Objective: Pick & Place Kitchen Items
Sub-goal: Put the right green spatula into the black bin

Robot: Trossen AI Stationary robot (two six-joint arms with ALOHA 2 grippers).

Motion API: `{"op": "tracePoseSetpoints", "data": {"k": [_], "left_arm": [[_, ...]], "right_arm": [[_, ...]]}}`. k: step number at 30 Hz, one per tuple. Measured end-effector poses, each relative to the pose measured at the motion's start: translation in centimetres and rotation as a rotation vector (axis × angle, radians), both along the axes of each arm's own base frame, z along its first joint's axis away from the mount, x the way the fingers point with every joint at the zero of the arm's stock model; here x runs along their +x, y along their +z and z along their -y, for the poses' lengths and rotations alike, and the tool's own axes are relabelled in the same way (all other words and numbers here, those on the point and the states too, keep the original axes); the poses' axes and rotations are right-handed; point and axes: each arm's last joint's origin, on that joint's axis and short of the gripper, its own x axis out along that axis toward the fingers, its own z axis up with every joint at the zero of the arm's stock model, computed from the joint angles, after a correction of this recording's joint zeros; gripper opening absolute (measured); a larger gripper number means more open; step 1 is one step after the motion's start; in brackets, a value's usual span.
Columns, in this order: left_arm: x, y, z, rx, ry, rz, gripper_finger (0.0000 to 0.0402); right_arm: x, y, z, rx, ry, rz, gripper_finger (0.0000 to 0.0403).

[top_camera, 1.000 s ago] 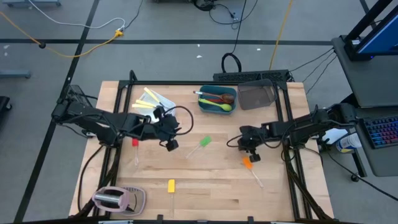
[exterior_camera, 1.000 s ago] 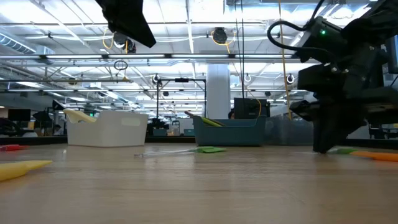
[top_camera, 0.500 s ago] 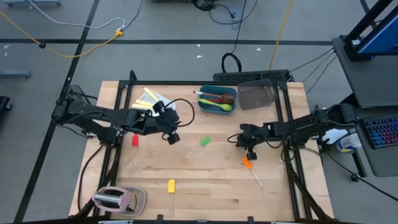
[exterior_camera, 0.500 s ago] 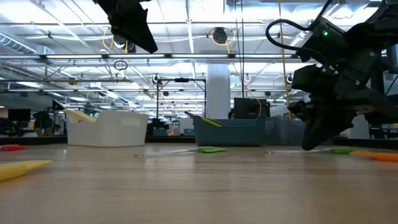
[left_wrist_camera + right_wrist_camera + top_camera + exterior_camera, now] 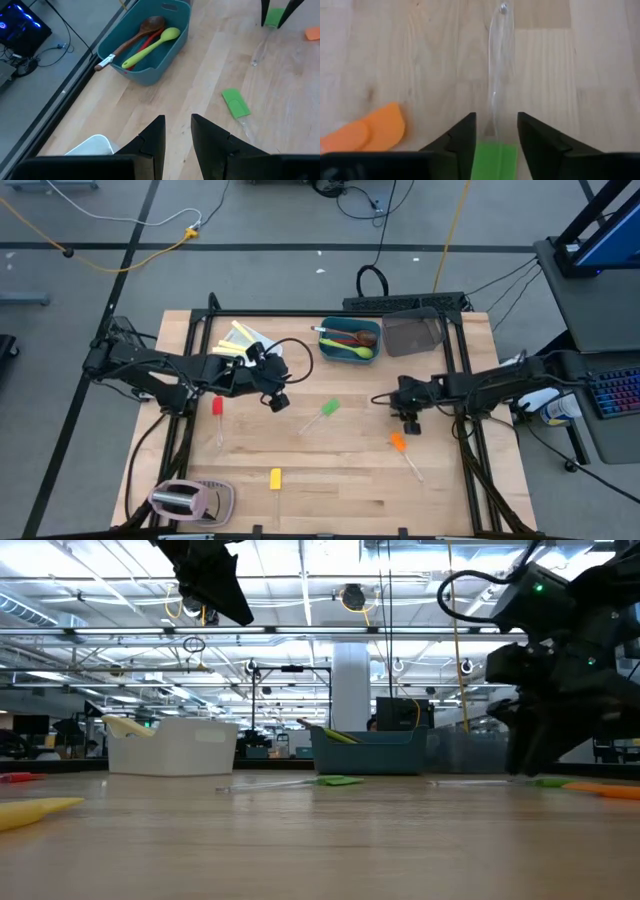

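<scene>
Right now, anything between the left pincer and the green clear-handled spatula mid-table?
Nothing: just bare wooden tabletop between left pincer and green clear-handled spatula, seen in the high view.

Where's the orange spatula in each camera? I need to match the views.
High view: orange spatula right of centre, just below the right gripper.
Low view: orange spatula at the far right edge, flat on the table.
Left wrist view: upper right corner.
Right wrist view: lower left.
Shared landmark: the right gripper, close beside it in every view.
</scene>
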Motion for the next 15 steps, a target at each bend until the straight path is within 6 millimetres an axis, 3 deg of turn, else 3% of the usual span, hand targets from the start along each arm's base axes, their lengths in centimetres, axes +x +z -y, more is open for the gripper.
{"op": "tracePoseSetpoints", "data": {"k": [4, 8, 15], "left_arm": [[0.0, 0.0, 0.0, -0.001, 0.0, 0.001, 0.0097], [0.0, 0.0, 0.0, -0.003, 0.002, 0.008, 0.0097], [0.1, 0.1, 0.0, -0.004, 0.002, 0.011, 0.0097]], "right_arm": [[-1.4, 0.5, 0.0, 0.019, -0.028, -0.059, 0.0166], [-1.3, 0.8, 0.0, 0.035, -0.05, -0.033, 0.018], [-1.6, -0.5, -0.3, 0.074, -0.138, -0.174, 0.0185]]}}
